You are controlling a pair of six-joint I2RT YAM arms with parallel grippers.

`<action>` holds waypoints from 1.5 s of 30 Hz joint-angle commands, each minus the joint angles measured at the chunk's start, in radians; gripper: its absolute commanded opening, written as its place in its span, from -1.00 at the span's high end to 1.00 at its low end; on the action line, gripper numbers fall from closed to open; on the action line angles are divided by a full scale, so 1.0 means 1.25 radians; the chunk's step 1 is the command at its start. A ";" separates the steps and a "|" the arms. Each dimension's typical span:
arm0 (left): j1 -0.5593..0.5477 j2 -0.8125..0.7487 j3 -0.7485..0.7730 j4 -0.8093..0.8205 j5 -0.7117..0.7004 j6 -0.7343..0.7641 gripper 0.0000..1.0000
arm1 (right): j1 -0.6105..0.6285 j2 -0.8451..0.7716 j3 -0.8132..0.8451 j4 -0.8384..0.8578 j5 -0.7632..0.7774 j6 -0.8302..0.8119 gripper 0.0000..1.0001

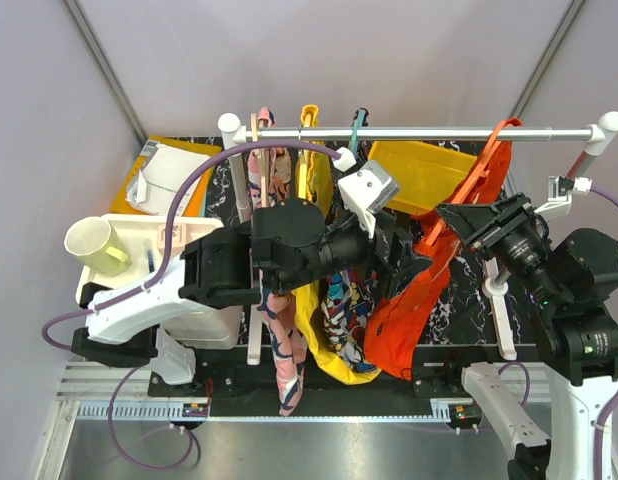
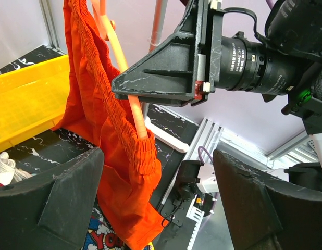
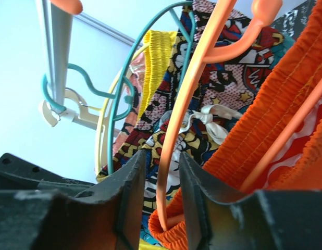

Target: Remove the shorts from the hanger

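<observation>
The orange-red shorts [image 1: 419, 300] hang by their gathered waistband from the slim orange hanger [image 1: 486, 160] at the right end of the rail. My right gripper [image 1: 459, 215] is drawn in narrowly on the hanger's sloping arm [image 3: 187, 104], just above where it enters the waistband [image 3: 275, 120]. The left wrist view shows it on the hanger [image 2: 115, 44] from the side. My left gripper [image 1: 414, 262] is wide open and empty [image 2: 158, 172], level with the shorts' waistband, which hangs near its left finger without touching.
The rail [image 1: 429, 131] also carries a teal hanger [image 3: 114, 104], a pale wooden hanger [image 1: 257, 150], a yellow garment [image 1: 324, 350] and patterned garments [image 1: 279, 350]. A yellow bin [image 1: 419, 175] lies behind. A white tray [image 1: 139, 230] with a cup [image 1: 94, 245] stands left.
</observation>
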 commanded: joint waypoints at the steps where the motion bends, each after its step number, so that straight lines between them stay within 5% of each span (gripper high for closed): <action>1: -0.008 -0.037 -0.007 0.036 0.022 -0.009 -0.76 | 0.002 -0.023 -0.025 0.075 -0.031 0.039 0.24; 20: -0.008 -0.043 -0.006 0.036 0.027 0.004 -0.76 | 0.003 0.015 -0.011 0.156 -0.060 0.146 1.00; 45: -0.022 -0.061 -0.012 0.036 0.035 -0.001 -0.75 | 0.003 0.144 0.083 0.128 0.011 0.254 1.00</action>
